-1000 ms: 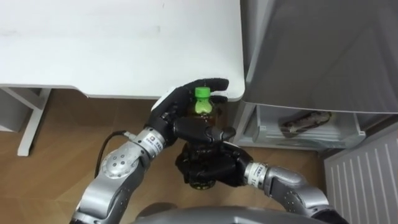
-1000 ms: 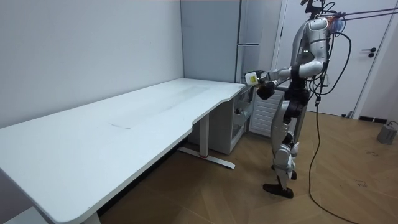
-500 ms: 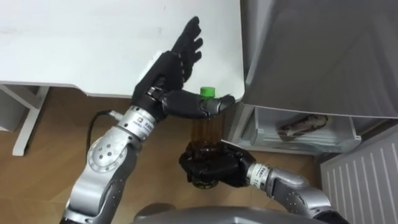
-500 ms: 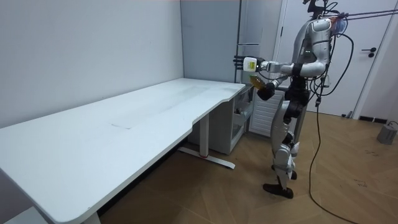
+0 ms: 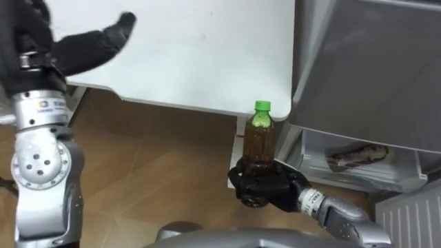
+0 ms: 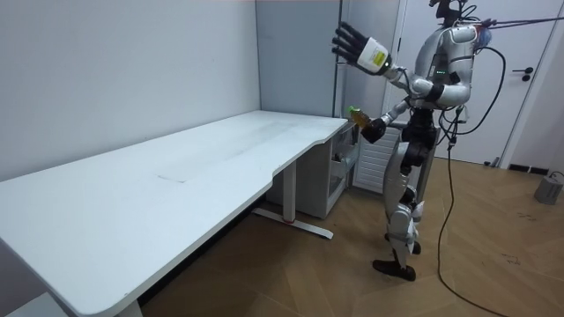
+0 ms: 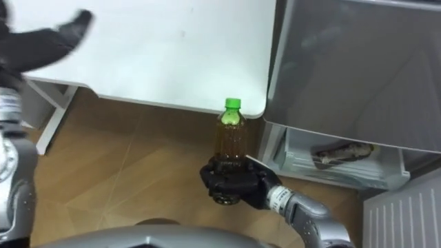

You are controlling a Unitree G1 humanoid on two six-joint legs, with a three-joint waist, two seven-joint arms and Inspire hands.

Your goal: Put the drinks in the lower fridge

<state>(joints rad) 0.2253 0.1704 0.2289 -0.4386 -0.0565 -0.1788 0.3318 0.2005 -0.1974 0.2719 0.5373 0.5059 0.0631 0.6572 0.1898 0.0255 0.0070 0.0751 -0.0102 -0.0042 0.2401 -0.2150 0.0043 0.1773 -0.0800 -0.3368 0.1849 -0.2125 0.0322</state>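
Observation:
A brown drink bottle with a green cap is held tilted in my right hand, whose fingers are curled round its base. I hold it over the wooden floor, just off the white desk's corner and beside the grey fridge. The right eye view shows the same bottle and right hand. My left hand is raised high at the upper left, open and holding nothing. In the room view that left hand is at about shoulder height with its fingers spread, and the bottle is at chest height.
Below the fridge door a clear drawer holds a brownish packet. A white ribbed panel shows at the lower right. I stand at the desk's far end by the fridge. A grey can sits on the floor.
My left hand has let go of the bottle's top and swung up and to the left, fingers spread. The right hand keeps the bottle tilted. The eye view has shifted.

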